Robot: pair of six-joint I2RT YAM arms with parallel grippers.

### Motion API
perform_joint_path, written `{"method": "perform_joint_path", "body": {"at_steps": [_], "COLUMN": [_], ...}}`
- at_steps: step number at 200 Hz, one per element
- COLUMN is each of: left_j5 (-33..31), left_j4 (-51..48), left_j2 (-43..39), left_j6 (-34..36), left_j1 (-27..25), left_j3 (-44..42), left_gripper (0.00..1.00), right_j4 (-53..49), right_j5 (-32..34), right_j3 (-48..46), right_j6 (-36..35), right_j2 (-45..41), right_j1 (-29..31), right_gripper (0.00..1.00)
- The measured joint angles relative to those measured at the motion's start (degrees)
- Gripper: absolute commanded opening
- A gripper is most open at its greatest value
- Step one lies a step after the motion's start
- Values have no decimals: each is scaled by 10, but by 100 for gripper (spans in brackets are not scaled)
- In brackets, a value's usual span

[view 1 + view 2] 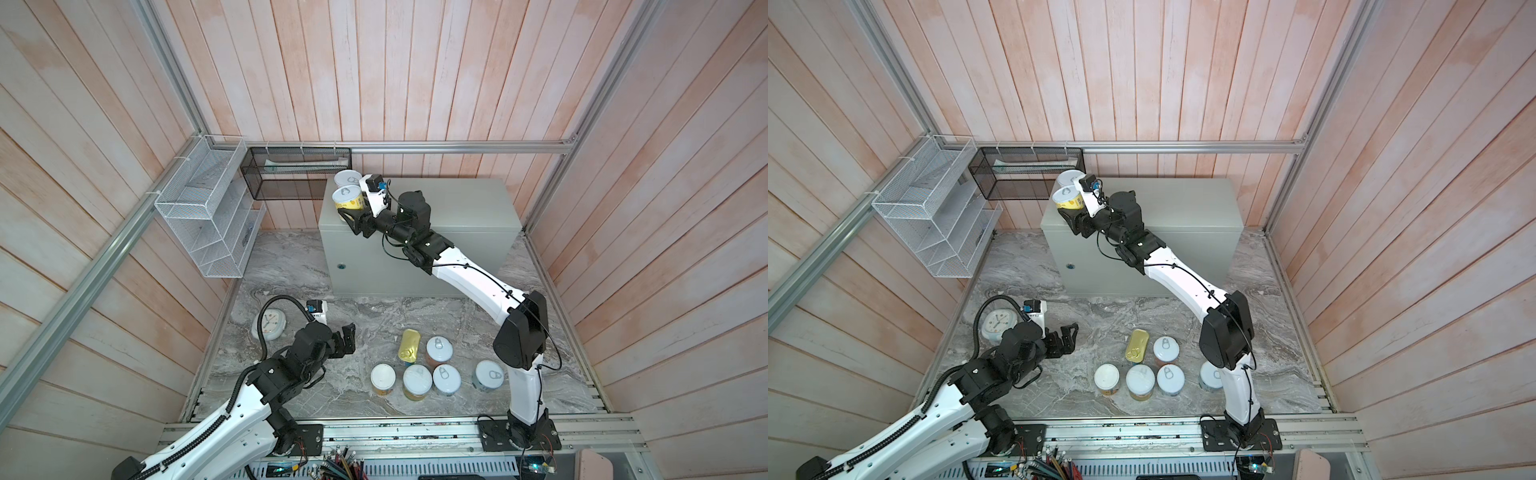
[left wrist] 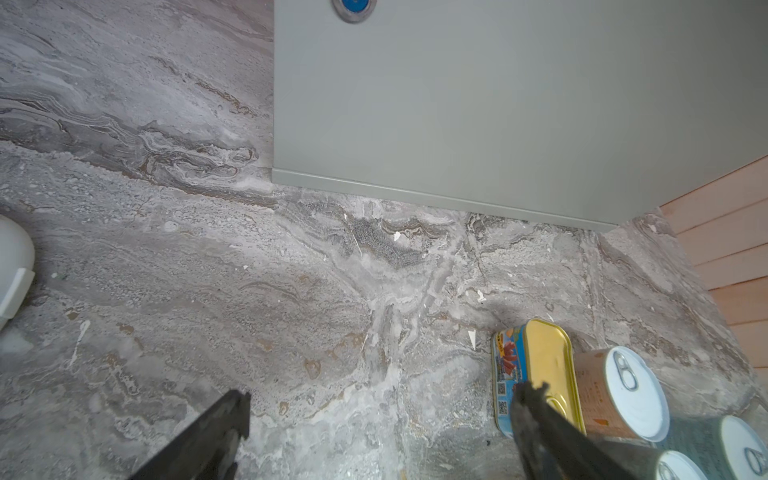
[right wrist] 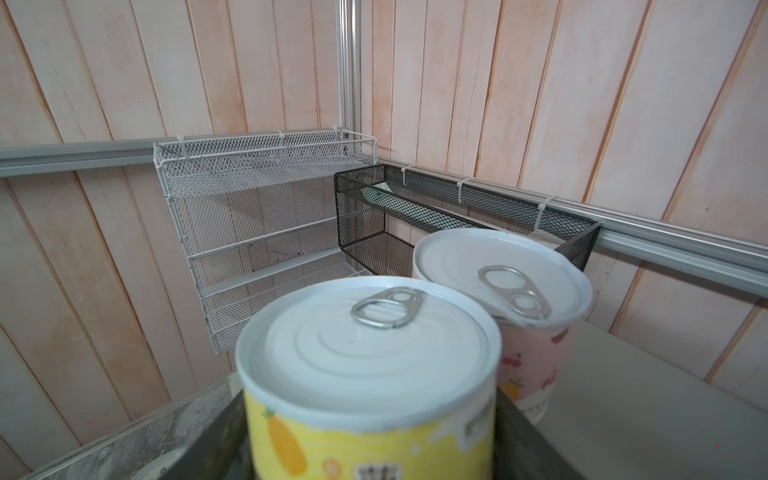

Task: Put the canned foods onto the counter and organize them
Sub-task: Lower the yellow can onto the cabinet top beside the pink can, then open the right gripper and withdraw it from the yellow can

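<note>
My right gripper (image 1: 351, 210) (image 3: 370, 449) is shut on a yellow-labelled can (image 1: 348, 198) (image 3: 370, 374), held upright at the left end of the grey-green counter (image 1: 457, 208). A pink-labelled can (image 1: 347, 178) (image 3: 503, 274) stands on the counter just behind it, almost touching. Whether the yellow can's base rests on the top is hidden. My left gripper (image 1: 347, 338) (image 2: 384, 395) hangs open and empty over the marble. To its right a gold tin (image 1: 409, 347) (image 2: 544, 365) and several cans (image 1: 417, 380) sit grouped on the marble.
A pale-blue clock (image 1: 269, 324) lies on the marble left of my left arm. A white wire rack (image 1: 208, 216) and a black mesh basket (image 1: 297, 172) hang on the walls near the counter's left-back corner. Wooden walls close in all round.
</note>
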Motion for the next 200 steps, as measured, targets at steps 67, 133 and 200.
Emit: {"method": "perform_joint_path", "body": {"at_steps": [67, 133, 200], "left_j5": [0, -1, 0], "left_j4": [-16, -27, -28], "left_j2": [-8, -14, -15], "left_j6": [-6, -11, -13], "left_j1": [0, 0, 0], "left_j3": [1, 2, 2], "left_gripper": [100, 100, 100], "right_j4": [4, 11, 9], "right_j5": [12, 15, 16], "right_j3": [50, 73, 85], "right_j6": [1, 8, 31], "right_j2": [43, 65, 68], "right_j1": [-3, -7, -16], "right_gripper": [73, 77, 93]}}
